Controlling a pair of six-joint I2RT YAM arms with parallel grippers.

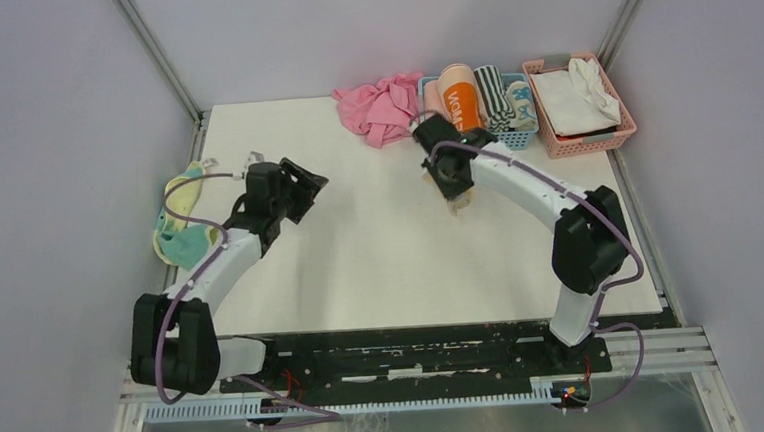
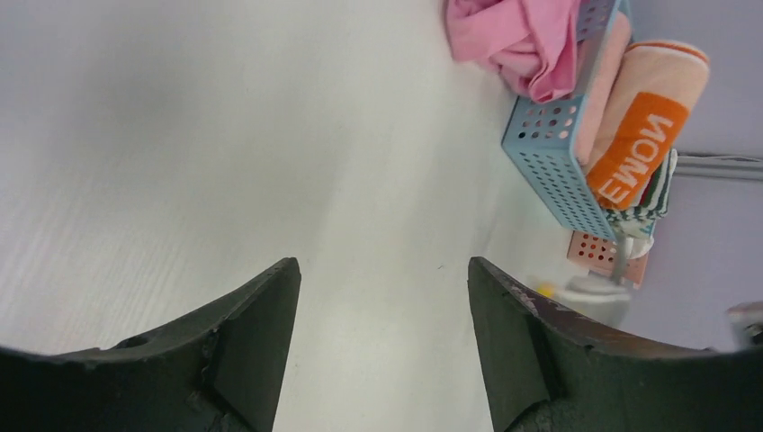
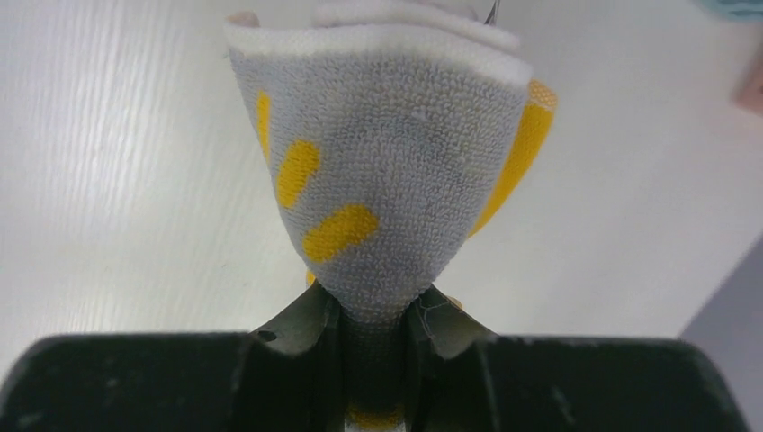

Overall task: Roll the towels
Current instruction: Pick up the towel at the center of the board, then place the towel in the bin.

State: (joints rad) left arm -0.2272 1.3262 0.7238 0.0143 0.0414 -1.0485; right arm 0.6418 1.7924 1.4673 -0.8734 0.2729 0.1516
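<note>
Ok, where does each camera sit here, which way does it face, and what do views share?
Top: above and behind the bases, looking down on the table; left arm and right arm show whole.
Left wrist: on that arm, looking past the open left claw across the table to the pink cloth and blue basket.
Right wrist: on that arm, looking along the right claw, shut on the grey towel.
Shared: top and left wrist both show cloth and basket.
</note>
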